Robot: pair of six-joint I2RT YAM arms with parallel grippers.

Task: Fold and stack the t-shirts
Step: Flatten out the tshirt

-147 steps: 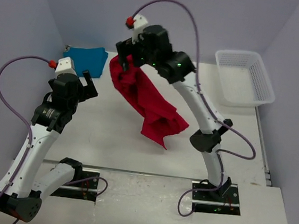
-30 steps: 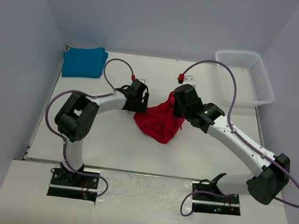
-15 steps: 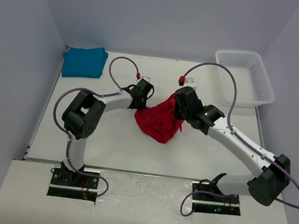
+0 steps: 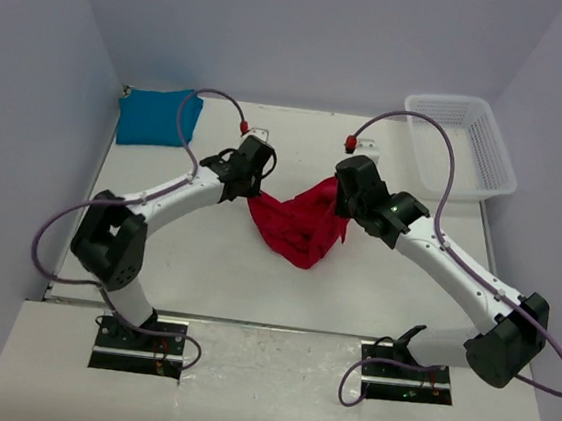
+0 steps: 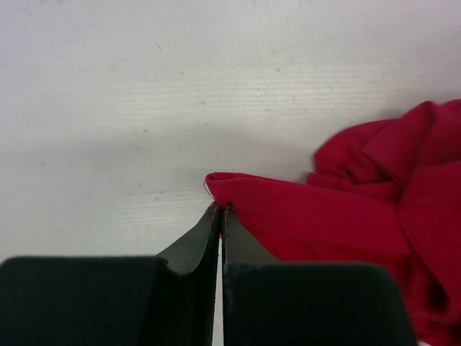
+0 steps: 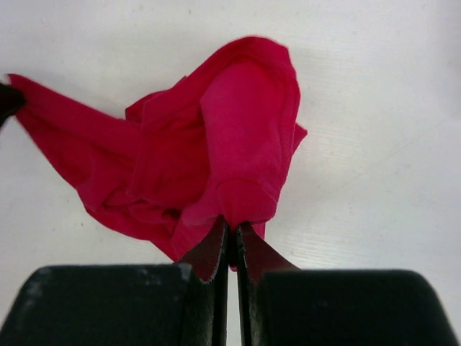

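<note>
Spotter: Fingers (image 5: 191, 249) of your left hand (image 5: 219, 210) have just snapped together on a corner of the red t-shirt (image 5: 317, 216); a second ago they stood wide beside it

Operator: And my right?

Spotter: Your right hand (image 6: 232, 227) is clenched on a bunched fold at the shirt's other side, same as before. So you now hold it at two points, and I'd judge you can draw your arms apart to spread it flat on the table (image 4: 206, 253). For now most of it sags crumpled between your two hands

Operator: Where's the other shirt?

Spotter: The teal-blue t-shirt (image 4: 155, 115) lies folded in the far left corner, well apart from yours. The red one still needs folding before it can go on top

Operator: And the basket?

Spotter: The white mesh basket (image 4: 506, 172) sits at the far right, and you have nothing in it that I can see
</note>
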